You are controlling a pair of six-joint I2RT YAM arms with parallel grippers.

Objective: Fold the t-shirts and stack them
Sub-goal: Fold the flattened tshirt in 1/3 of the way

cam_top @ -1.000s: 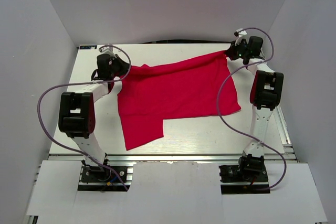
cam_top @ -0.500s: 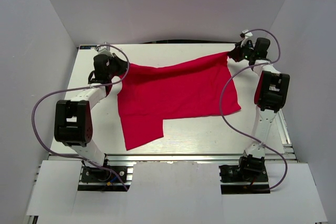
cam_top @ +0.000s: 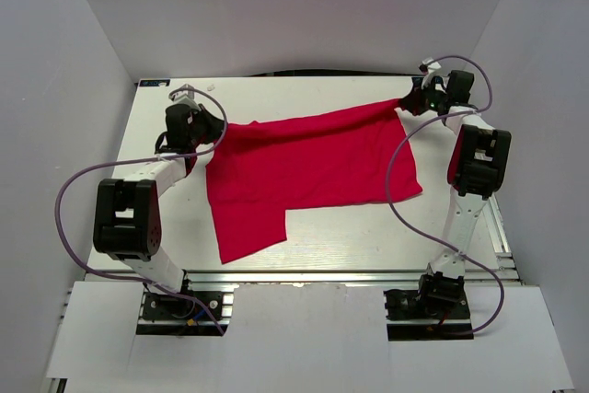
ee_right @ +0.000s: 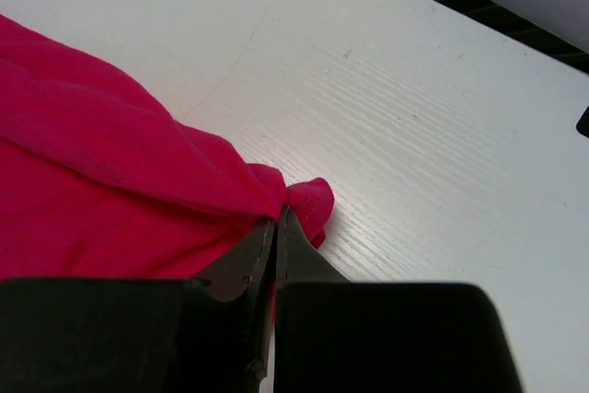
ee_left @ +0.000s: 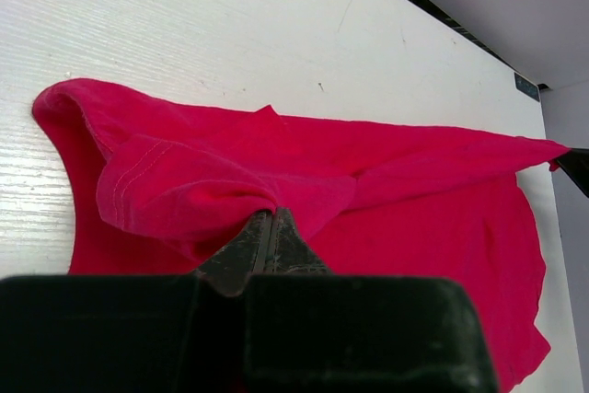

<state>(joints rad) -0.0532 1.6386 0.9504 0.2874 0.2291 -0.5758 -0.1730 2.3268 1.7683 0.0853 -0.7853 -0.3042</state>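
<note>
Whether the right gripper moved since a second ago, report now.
Yes. The right gripper, shut on the shirt, shifted toward the near edge of the table.

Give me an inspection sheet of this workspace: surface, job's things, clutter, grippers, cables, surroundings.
Surface: white wood-grain table, metal rail along the near edge.
Job's things: plain red soft-fabric t-shirt, unfolded, far edge stretched between the grippers, near part lying flat.
Clutter: nothing seen.
Grippers: left gripper shut on the t-shirt's far left edge; right gripper shut on its far right corner.
Cables: left purple cable loops outward; right purple cable crosses over the t-shirt's right side.
Surroundings: plain pale walls on three sides.
</note>
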